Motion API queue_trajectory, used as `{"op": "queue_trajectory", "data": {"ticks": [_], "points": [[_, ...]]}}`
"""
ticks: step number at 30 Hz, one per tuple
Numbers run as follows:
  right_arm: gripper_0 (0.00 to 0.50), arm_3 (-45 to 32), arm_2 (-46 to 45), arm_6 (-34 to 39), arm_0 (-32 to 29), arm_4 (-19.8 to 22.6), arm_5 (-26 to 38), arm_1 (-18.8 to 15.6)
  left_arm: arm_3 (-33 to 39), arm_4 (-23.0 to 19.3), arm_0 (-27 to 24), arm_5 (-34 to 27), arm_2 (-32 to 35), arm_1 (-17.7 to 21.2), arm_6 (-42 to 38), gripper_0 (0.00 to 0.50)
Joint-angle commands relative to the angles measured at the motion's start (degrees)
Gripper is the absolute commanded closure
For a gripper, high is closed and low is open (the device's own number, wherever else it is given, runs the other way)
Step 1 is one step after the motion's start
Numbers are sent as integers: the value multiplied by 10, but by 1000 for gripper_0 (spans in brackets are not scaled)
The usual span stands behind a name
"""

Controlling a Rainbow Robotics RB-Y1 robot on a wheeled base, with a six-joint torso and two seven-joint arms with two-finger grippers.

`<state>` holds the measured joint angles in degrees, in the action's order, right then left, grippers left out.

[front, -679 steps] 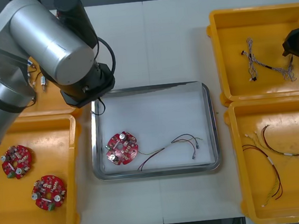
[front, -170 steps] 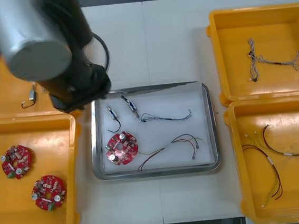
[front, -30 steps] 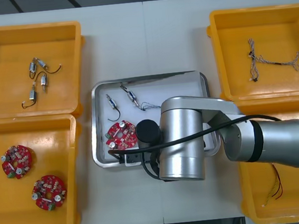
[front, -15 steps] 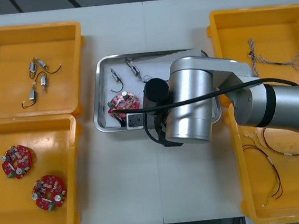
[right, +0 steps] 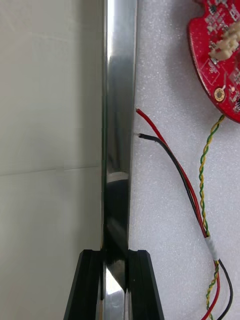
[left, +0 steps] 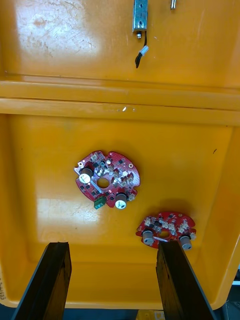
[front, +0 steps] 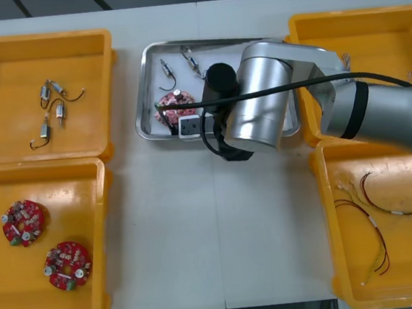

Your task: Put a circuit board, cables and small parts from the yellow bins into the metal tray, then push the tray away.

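A: Metal tray (front: pixel 142 95) lies far out on the light table (front: pixel 213 227), between the far left bin (front: pixel 105 54) and the far right bin (front: pixel 368 16), and the big silver right arm (front: pixel 260 109) reaches in across its near half!

B: Yellow bins next, four of them. The far left one holds loose small metal parts (front: pixel 50 111); the near left bin (front: pixel 105 230) holds two round red boards (front: pixel 23 222). Opposite, the near right bin (front: pixel 333 259) carries red, yellow and black cables (front: pixel 376 218), and the arm covers part of the far right one.

A: And the grip?

B: Right gripper (right: pixel 115 255) has the tray's near rim pinched between its black fingers (right: pixel 90 285), clamped on the shiny metal. Bare table runs along one side of that rim, white lining (right: pixel 160 75) along the other.

A: What's riding in the tray?

B: One round red circuit board (front: pixel 176 108), close to the near rim and just beside the arm. The right wrist view picks out the wiring: a twisted yellow-and-green cable (right: pixel 202 165) runs from the board's edge toward the fingers, and a red wire (right: pixel 150 122) and a black wire (right: pixel 160 145) end just beside the rim. Smallest of all, two metal parts (front: pixel 167 69) with thin leads lie toward the far rim.

A: Left side?

B: Left gripper (left: pixel 112 250) hangs above the near left bin, well apart from the tray, its fingers (left: pixel 47 280) spread wide with nothing between them, and both boards lie on the bin floor beyond them.
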<state>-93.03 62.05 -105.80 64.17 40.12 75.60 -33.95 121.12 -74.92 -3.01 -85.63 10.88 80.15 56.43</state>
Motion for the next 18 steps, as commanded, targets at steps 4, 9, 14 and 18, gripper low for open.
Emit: {"op": "queue_trajectory", "data": {"ticks": [4, 9, 14, 18], "points": [[500, 76, -18, -102, 70, 65, -45, -8, 4, -4, 6, -5, 17, 27, 18, 0], [500, 109, -18, -143, 80, 73, -82, -7, 4, -4, 6, -5, 17, 27, 18, 0], [500, 145, -18, -157, 85, 73, -128, 0, 4, -4, 6, -5, 17, 27, 18, 0], [500, 161, -18, -159, 91, 73, -147, 4, 4, -4, 6, -5, 17, 27, 18, 0]]}}
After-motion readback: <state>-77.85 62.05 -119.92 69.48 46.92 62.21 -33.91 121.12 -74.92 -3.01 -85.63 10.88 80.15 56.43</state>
